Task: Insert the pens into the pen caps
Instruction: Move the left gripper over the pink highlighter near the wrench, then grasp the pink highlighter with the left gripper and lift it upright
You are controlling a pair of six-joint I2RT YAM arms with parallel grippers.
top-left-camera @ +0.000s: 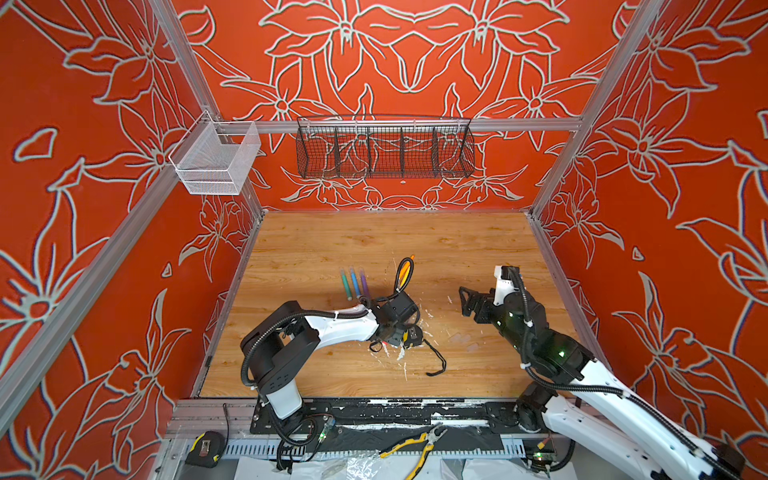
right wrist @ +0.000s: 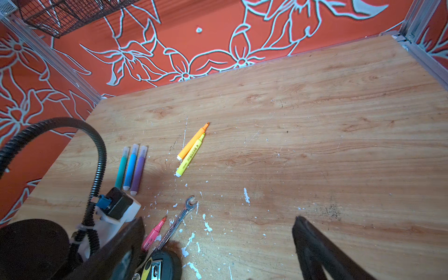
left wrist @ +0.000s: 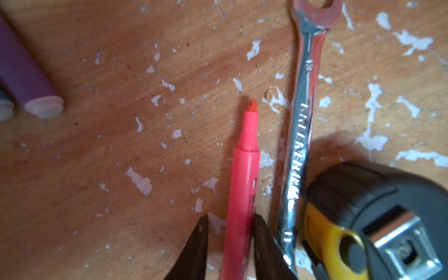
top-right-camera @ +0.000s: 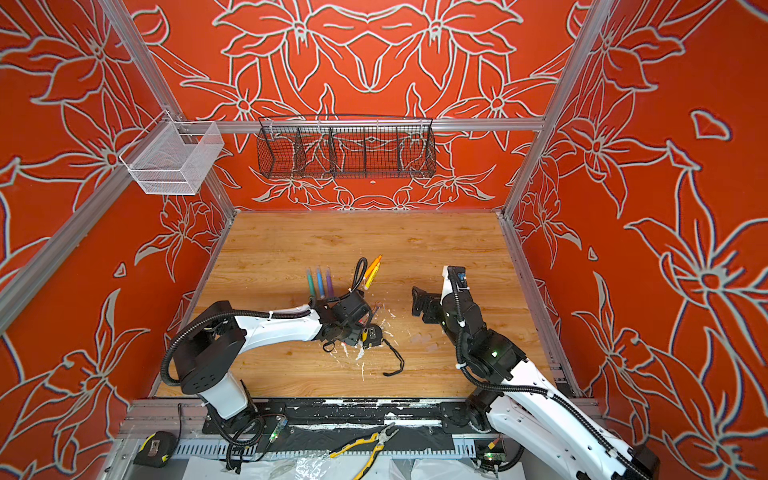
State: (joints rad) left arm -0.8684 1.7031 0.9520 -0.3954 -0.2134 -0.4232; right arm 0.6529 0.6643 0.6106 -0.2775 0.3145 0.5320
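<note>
Your left claw (left wrist: 231, 218) straddles the slim pink plastic marker pen (left wrist: 242, 184), jaws not yet pinching; close squarely, clear of the grey metal wrench (left wrist: 298, 135) beside it.

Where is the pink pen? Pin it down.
The pink pen lies on the wood between the left gripper's open jaws in the left wrist view, with the grey wrench alongside and the tape measure just beyond.
</note>
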